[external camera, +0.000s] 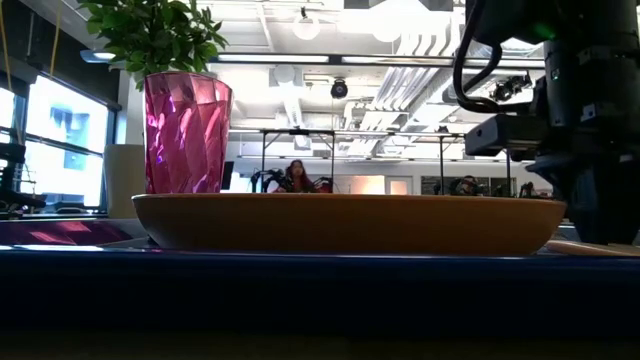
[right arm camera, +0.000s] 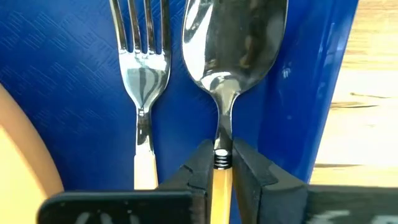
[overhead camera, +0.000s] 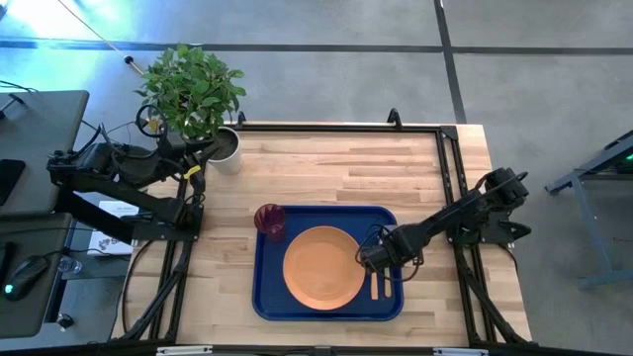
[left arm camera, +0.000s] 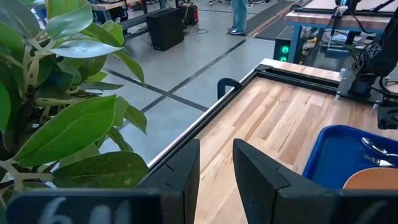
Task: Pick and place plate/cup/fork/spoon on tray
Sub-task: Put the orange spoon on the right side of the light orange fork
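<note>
1. Spoon (right arm camera: 231, 68) lies on the blue tray (overhead camera: 269, 297) beside the fork (right arm camera: 144, 74), right gripper (right arm camera: 219, 163) clamped on its neck.
2. Orange plate (overhead camera: 323, 265) and red cup (overhead camera: 269, 220) sit on the tray.
3. Left gripper (left arm camera: 216, 171) waits by the potted plant (overhead camera: 193, 89), fingers parted.

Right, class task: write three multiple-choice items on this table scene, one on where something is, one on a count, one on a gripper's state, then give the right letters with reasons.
1. Where does the cup stand?
A. on the bare table
B. in a corner of the tray
C. on the plate

2. How many utensils lie beside the plate?
A. one
B. two
C. three

3. What is the right gripper doing?
A. closed on the spoon
B. open above the cup
C. holding the fork

Answers: B, the cup sits in the tray's corner beside the plate; B, fork and spoon lie side by side; A, its fingers pinch the spoon's neck.
</note>
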`<action>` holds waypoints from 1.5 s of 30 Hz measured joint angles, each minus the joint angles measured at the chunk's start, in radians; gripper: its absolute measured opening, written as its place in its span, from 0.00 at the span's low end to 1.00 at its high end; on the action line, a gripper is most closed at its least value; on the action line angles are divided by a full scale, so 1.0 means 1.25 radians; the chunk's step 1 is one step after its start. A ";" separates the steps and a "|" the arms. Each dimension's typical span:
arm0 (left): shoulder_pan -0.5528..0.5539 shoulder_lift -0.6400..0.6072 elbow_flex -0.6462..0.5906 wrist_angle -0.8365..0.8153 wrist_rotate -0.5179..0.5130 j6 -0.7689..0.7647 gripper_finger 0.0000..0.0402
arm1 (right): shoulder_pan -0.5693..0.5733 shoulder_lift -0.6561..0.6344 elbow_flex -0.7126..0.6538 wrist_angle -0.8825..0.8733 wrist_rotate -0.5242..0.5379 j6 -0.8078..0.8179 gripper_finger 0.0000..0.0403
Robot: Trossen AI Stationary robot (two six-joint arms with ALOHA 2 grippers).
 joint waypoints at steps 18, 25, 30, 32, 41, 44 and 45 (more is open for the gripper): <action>0.000 0.000 0.000 0.000 0.000 0.000 0.22 | 0.000 0.001 0.001 -0.010 0.005 0.000 0.17; 0.000 0.000 0.000 0.000 0.000 0.000 0.22 | 0.000 0.001 0.001 -0.012 0.004 -0.007 0.17; 0.000 0.000 0.000 0.000 0.000 -0.001 0.22 | 0.000 0.001 0.002 0.000 0.004 -0.021 0.17; 0.000 0.000 0.000 0.000 0.000 0.000 0.22 | 0.000 0.001 0.002 0.005 0.004 -0.021 0.17; 0.000 0.000 0.000 0.000 0.000 -0.001 0.22 | 0.000 0.000 0.002 0.007 -0.001 -0.021 0.17; 0.000 0.000 0.000 0.000 0.000 -0.001 0.22 | 0.000 0.000 0.002 0.006 -0.002 -0.021 0.17; 0.000 0.000 0.000 0.000 0.000 -0.001 0.22 | 0.000 0.000 0.002 0.006 -0.003 -0.021 0.17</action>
